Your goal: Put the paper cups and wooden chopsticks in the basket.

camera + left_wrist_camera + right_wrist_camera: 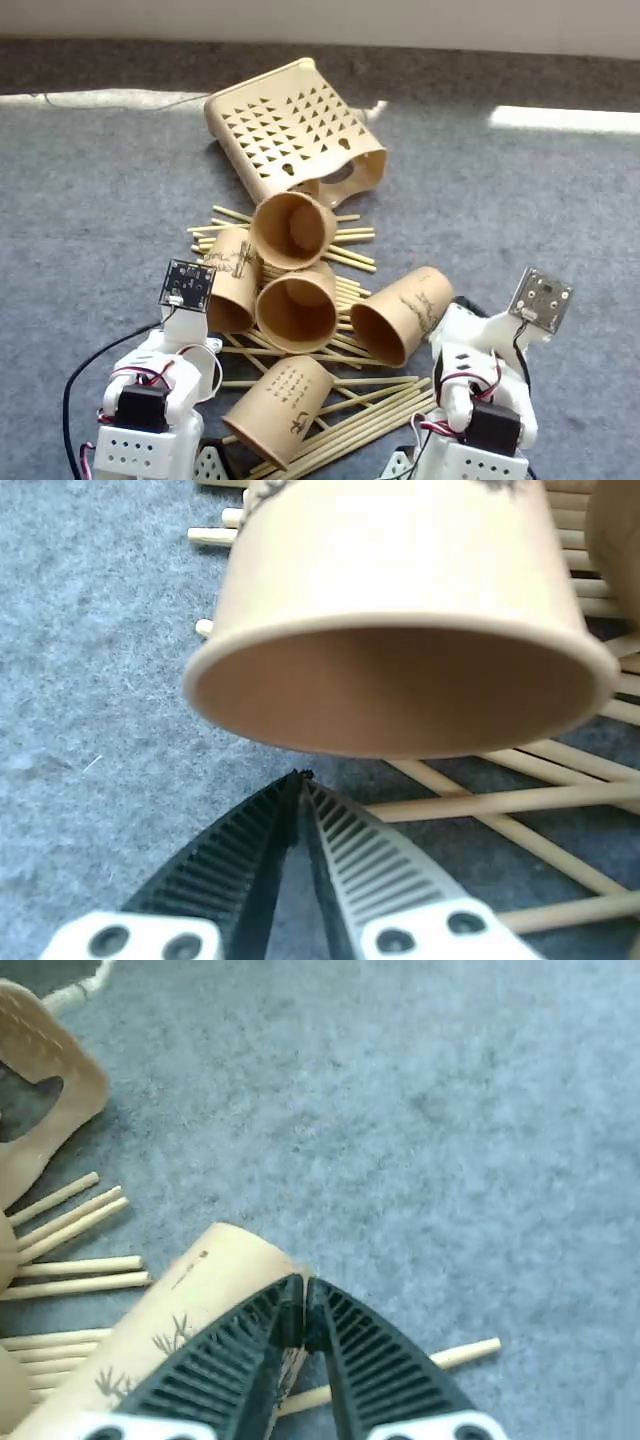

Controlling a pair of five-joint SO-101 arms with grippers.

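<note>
Paper cup (400, 620) lies just beyond the left tool (300, 780) (tips pressed together).

A grey carpet (520, 200) covers the whole surface. Along its far edge runs a pale wall (400, 20). Bright light falls on the carpet near it in a left patch (100, 98) and a right patch (560, 118).

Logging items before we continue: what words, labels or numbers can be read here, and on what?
Front paper cup: dark print, too blurred to read.
Right-hand paper cup: dark drawing and small marks, unreadable.
Left-hand paper cup: dark marks, unreadable.
Basket: cut-out holes, no text.
</note>
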